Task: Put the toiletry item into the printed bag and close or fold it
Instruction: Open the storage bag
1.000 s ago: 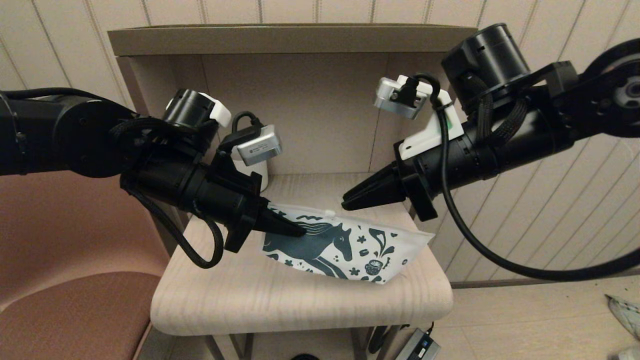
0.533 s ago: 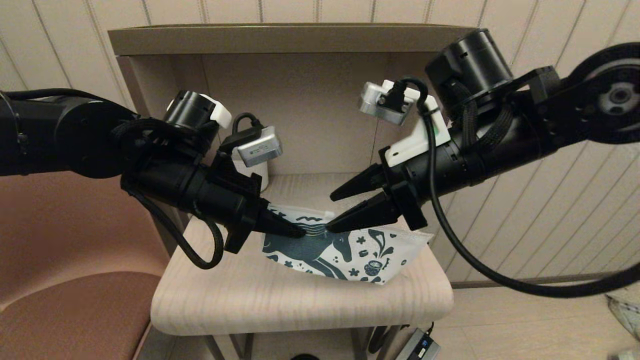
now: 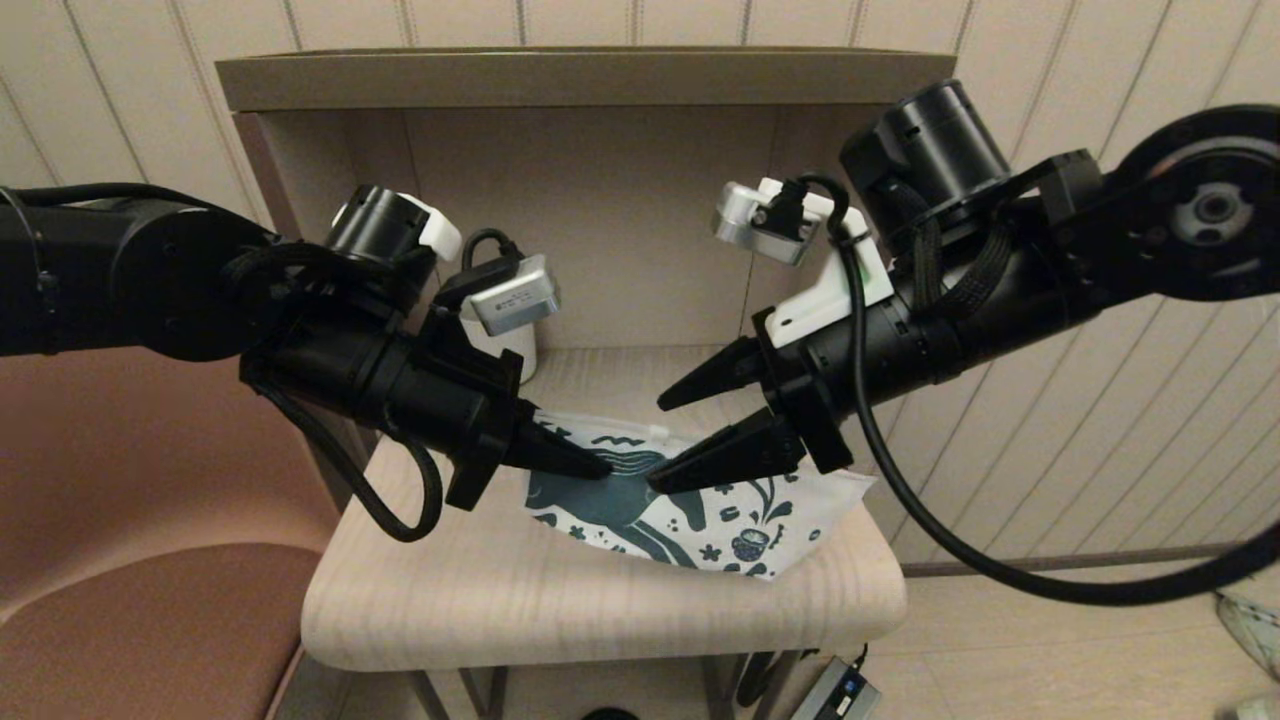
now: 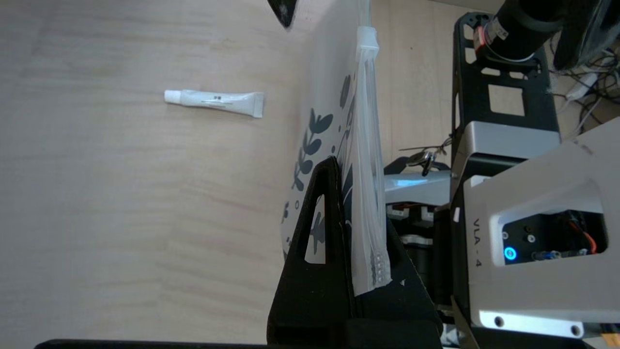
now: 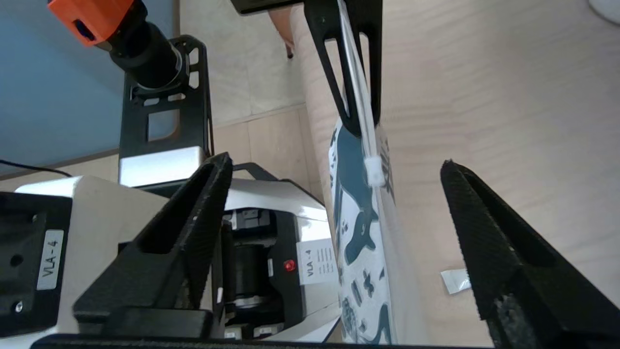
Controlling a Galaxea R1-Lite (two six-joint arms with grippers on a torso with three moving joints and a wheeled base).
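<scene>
The printed bag (image 3: 735,515), white with a teal horse, stands tilted on the wooden shelf. My left gripper (image 3: 603,466) is shut on its left top corner and holds that edge up; the left wrist view shows the bag (image 4: 334,97) pinched between the black fingers (image 4: 334,194). My right gripper (image 3: 660,443) is open, one finger above and one in front of the zipper edge near the white slider (image 3: 657,430). In the right wrist view the bag (image 5: 361,232) and slider (image 5: 374,172) lie between the spread fingers. A small white tube (image 4: 213,101) lies on the shelf behind the bag.
A white ribbed mug (image 3: 510,350) stands at the back left of the niche, behind my left wrist. The niche's side walls and top board (image 3: 580,78) close in the space. The shelf's front edge (image 3: 600,640) is rounded. A brown seat (image 3: 130,620) is at the left.
My right gripper has opened, moved down and left, and now straddles the bag's zipper edge. The left gripper has kept its hold, and the bag has shifted slightly.
</scene>
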